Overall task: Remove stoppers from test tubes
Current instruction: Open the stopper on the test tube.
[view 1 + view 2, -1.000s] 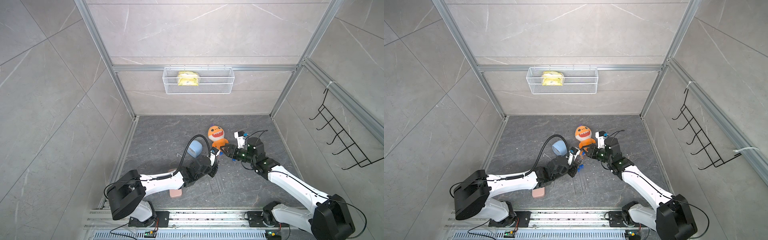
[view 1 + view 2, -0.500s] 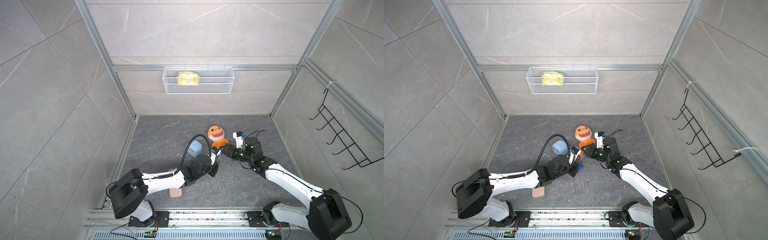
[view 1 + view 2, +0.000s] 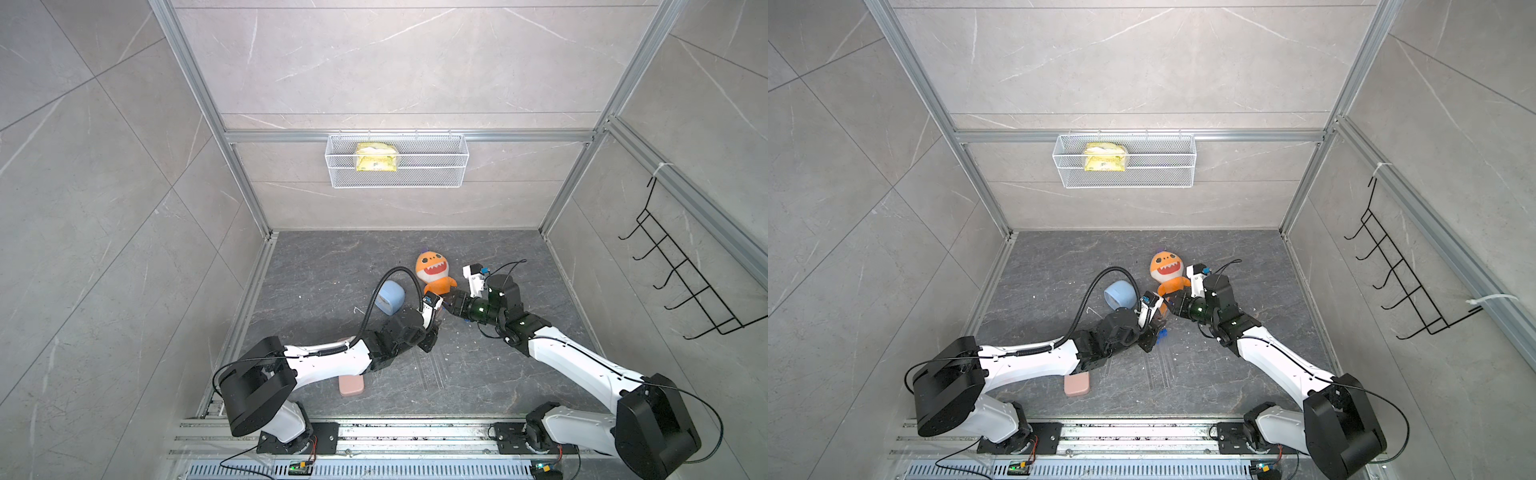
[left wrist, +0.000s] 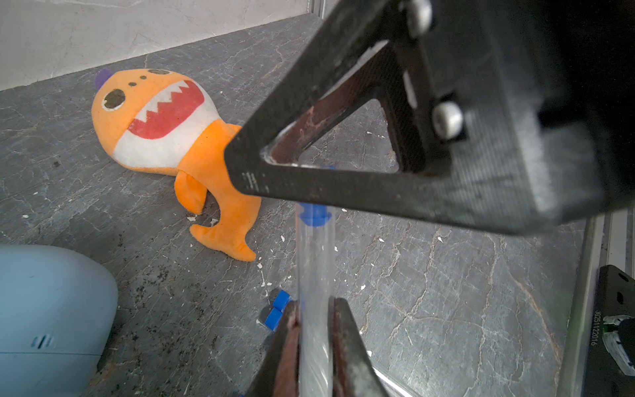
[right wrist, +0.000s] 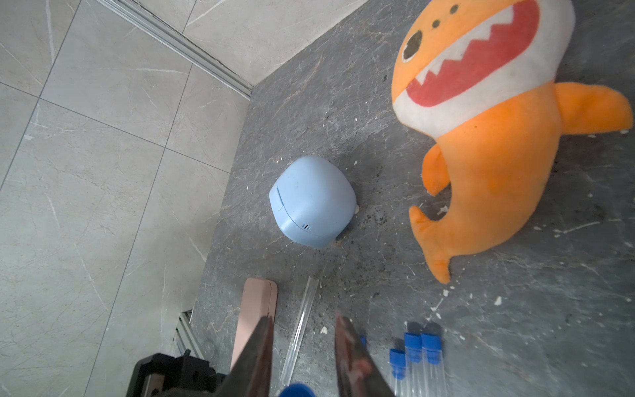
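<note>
My left gripper (image 4: 314, 304) is shut on a clear test tube (image 4: 314, 268), held off the floor with its bright blue stopper (image 4: 312, 217) at the far end. My right gripper (image 5: 302, 316) meets it at mid-floor (image 3: 449, 305). Its jaws stand apart on either side of that stopper (image 5: 295, 391), with a gap still showing beside the cap. In the left wrist view one right finger (image 4: 343, 178) hides the stopper's top. Three stoppered test tubes (image 5: 414, 357) and one bare tube (image 5: 302, 319) lie on the floor. Loose stoppers (image 4: 276, 309) lie below the held tube.
An orange plush shark (image 3: 434, 272) lies just behind the two grippers. A pale blue rounded case sits to its left. A pink case (image 3: 351, 386) lies near the front, partly under my left arm. A wire basket (image 3: 397, 166) hangs on the back wall.
My right gripper's jaws have narrowed around the stopper, and it has edged slightly left toward the held tube. The left gripper has kept its grip and place.
</note>
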{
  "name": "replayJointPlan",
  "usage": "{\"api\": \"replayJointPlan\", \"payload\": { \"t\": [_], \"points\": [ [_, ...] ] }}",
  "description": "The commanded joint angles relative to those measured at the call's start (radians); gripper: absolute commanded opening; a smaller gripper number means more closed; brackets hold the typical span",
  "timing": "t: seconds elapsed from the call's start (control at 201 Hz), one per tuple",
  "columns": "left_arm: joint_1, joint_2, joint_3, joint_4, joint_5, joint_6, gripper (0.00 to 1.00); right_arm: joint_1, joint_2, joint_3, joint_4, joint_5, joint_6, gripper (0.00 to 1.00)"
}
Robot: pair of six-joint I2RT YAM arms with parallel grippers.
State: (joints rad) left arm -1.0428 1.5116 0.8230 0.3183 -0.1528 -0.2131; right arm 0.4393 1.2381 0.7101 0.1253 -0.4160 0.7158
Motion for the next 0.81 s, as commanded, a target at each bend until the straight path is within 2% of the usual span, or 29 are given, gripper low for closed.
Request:
{"api": "replayJointPlan", "payload": {
  "t": [0.0, 0.528, 0.802],
  "points": [
    [0.005, -0.002, 0.039, 0.014, 0.012, -0.006, 0.15, 0.008, 0.009, 0.012, 0.02, -0.003, 0.006, 0.3],
    [0.006, -0.002, 0.045, 0.009, 0.02, -0.008, 0.15, 0.013, 0.013, 0.009, 0.02, 0.001, 0.004, 0.27],
    [0.006, -0.002, 0.043, 0.007, 0.02, -0.01, 0.15, 0.014, 0.014, 0.007, 0.023, 0.011, 0.007, 0.22]
  ]
}}
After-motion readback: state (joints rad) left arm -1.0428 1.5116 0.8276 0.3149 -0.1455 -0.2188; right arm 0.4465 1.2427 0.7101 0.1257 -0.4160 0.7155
